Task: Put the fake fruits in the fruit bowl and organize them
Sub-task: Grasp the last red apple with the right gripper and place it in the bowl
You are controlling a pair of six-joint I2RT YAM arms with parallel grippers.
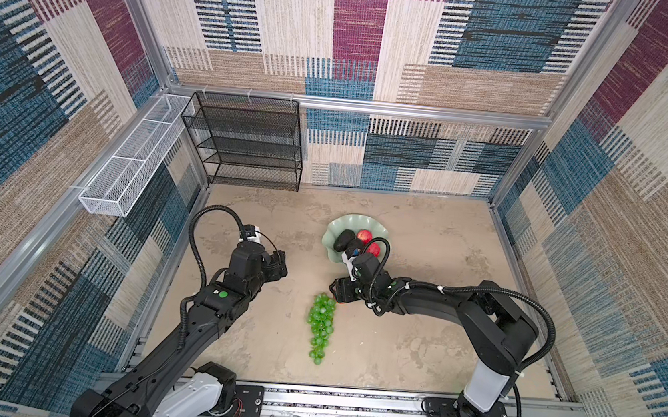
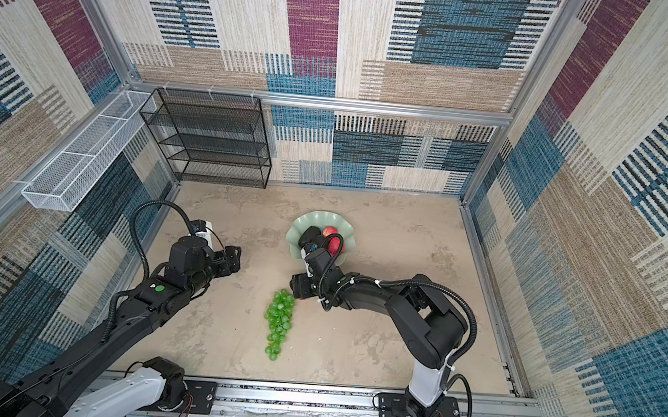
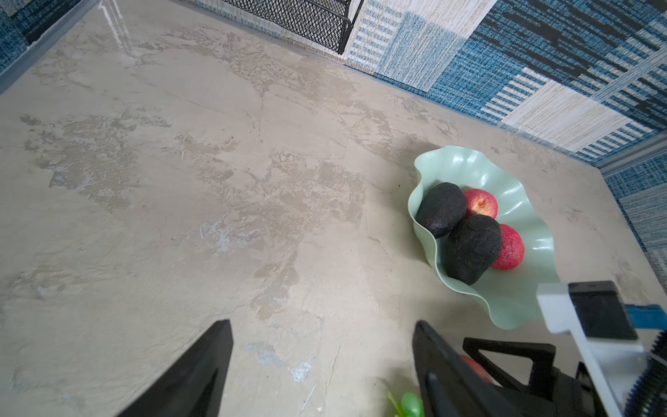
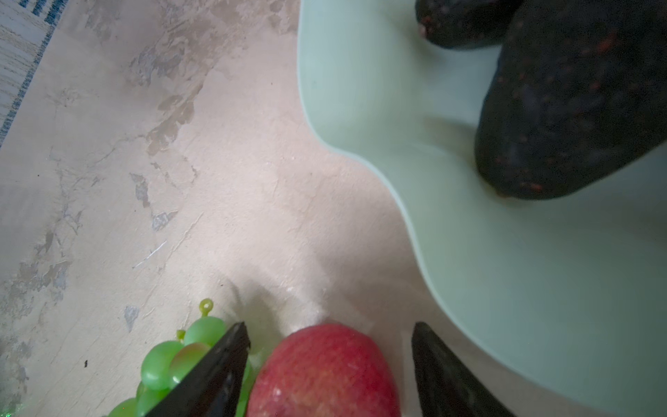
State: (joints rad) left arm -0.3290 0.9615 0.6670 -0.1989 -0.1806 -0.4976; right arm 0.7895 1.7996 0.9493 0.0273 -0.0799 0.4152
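The right jaws straddle the third apple [image 4: 325, 372] on the counter [image 4: 180, 180]. They stand apart on either side of it, with a gap showing against one finger, so nothing is clamped yet. The grapes [image 4: 169, 361] lie just outside one finger, touching it or nearly so. The bowl [image 4: 541, 289] curves just outside and ahead of the other finger, with two avocados [image 4: 570, 101] farther ahead inside it. In a top view, two apples [image 1: 364, 235] sit in the bowl beside the avocados. The left jaws hang released and empty over bare counter, apart from the grapes, with the bowl ahead and off to one side. The step in hand looks like the pick-up of the last loose apple. The next move calls for a firm squeeze on the apple without snagging the grapes, then a lift over the bowl's wavy edge to a free spot. The grapes are yet to be brought in.
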